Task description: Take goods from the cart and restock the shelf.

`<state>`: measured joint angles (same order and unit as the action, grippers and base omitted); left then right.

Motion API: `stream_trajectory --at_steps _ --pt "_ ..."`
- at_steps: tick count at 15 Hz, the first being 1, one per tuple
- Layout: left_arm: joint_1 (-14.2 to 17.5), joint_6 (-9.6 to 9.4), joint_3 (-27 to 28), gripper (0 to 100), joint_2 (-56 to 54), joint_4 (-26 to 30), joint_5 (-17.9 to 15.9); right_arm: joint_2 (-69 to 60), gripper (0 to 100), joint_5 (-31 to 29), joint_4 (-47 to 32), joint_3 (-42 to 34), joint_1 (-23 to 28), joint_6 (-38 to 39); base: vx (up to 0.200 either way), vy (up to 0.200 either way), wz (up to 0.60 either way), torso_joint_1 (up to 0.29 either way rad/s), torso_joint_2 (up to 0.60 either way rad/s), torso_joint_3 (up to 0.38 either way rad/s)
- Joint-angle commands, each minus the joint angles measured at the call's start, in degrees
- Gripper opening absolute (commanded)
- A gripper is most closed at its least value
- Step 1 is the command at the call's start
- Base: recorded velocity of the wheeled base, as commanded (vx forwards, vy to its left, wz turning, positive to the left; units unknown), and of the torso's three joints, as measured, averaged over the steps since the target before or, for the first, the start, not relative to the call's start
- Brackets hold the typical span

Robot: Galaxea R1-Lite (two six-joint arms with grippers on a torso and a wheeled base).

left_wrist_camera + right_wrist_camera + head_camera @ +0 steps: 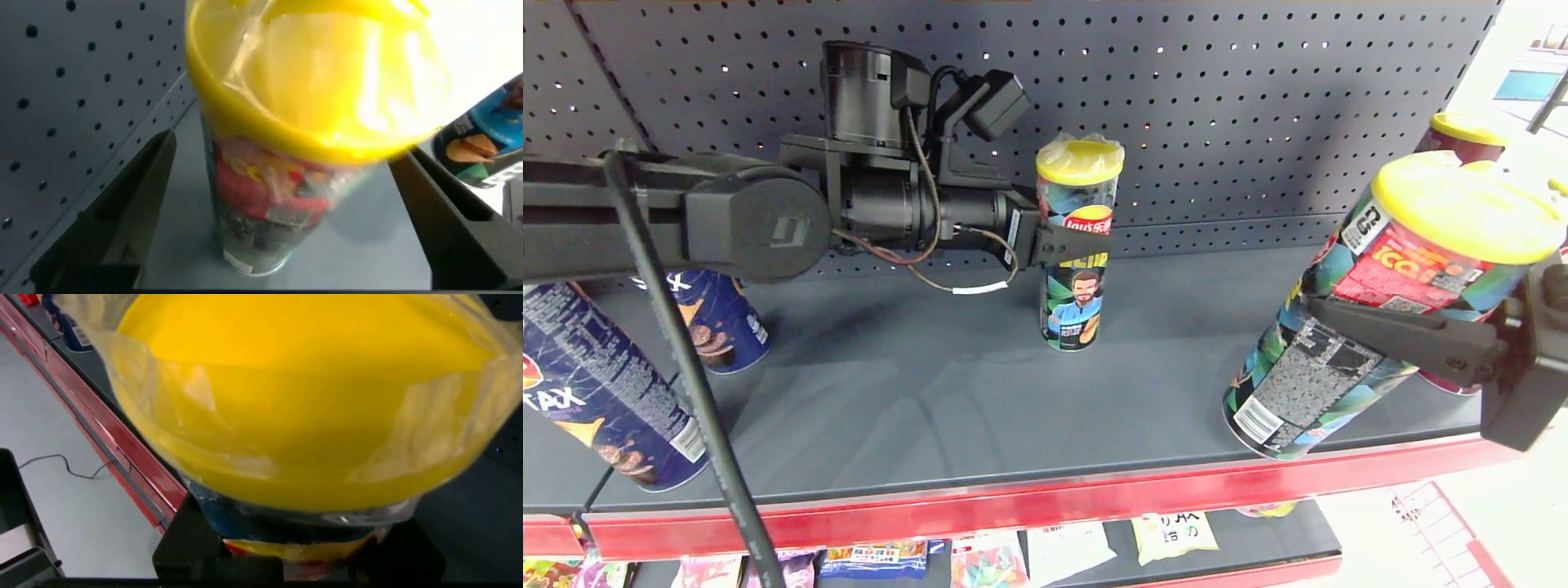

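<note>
Shelf point(915, 392) — grey top, red front edge — against perforated pegboard point(1217, 82)

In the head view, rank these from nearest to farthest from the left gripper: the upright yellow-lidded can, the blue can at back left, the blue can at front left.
From the left gripper:
1. Upright yellow-lidded can, between its fingers, centre of the shelf.
2. Back blue can, left, by the pegboard.
3. Front blue can, far left, front edge.
</note>
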<state>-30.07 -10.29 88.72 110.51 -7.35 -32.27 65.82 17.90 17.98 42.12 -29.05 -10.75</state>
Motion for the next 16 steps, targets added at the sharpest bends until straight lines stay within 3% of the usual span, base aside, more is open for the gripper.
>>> stream_trajectory --at_steps 1,8,9,14,16 --pt "-0.1 0.01 1.4 100 1.4 0.0 0.0 0.1 0 0.0 0.0 0.0 0.0 -0.1 0.000 0.000 0.00 0.000 0.00 0.000" --pt "-1.6 0.18 4.2 100 4.3 -0.1 1.3 0.2 0 0.1 0.0 -0.2 1.3 0.0 0.000 0.000 0.00 0.000 0.00 0.000" --pt "-1.7 0.18 4.0 0 4.3 0.0 1.3 0.2 0 0.1 0.0 -0.2 1.2 0.0 0.000 0.000 0.00 0.000 0.00 0.000" --pt "-1.6 0.71 2.2 0 1.6 0.1 0.3 0.2 0 0.1 0.0 -0.1 1.2 0.0 0.000 0.000 0.00 0.000 0.00 0.000" --pt "-1.6 0.71 -1.4 0 -2.1 0.1 -3.5 0.2 0 0.2 0.0 0.0 1.2 0.0 0.000 0.000 0.00 0.000 0.00 0.000"
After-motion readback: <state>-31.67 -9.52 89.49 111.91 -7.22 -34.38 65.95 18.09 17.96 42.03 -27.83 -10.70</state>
